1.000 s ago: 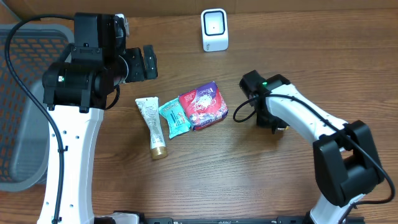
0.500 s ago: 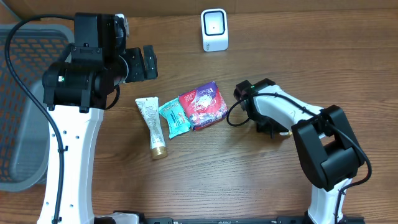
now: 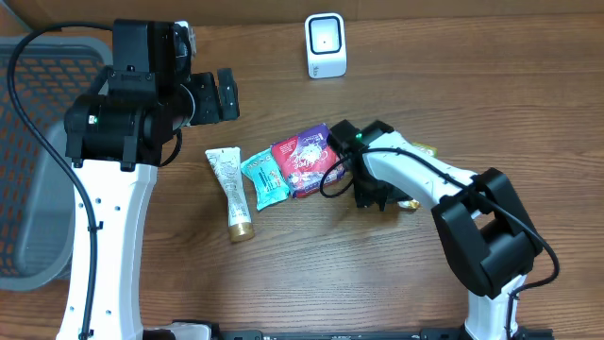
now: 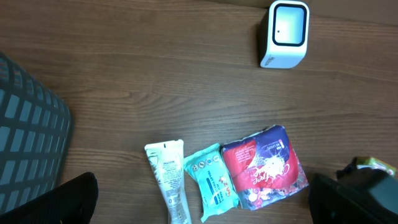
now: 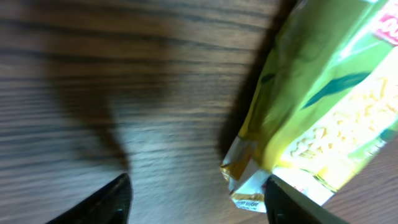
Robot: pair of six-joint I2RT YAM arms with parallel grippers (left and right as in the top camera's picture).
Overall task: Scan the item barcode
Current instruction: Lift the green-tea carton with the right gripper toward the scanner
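Packet corner inside right hand, fingers apart.

Yellow packet cropped, blurred in wrist view (overhead: mostly under right arm).

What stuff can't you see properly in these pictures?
- Yellow packet: overhead, the right arm covers nearly all of it; right wrist view, blurred and cut off by the edge.
- Barcodes: none readable on the tube, teal packet or red pouch; print too small.
- Tube's cap: left wrist view, cut off by the bottom edge.
- Basket: overhead, cut off by the left edge.
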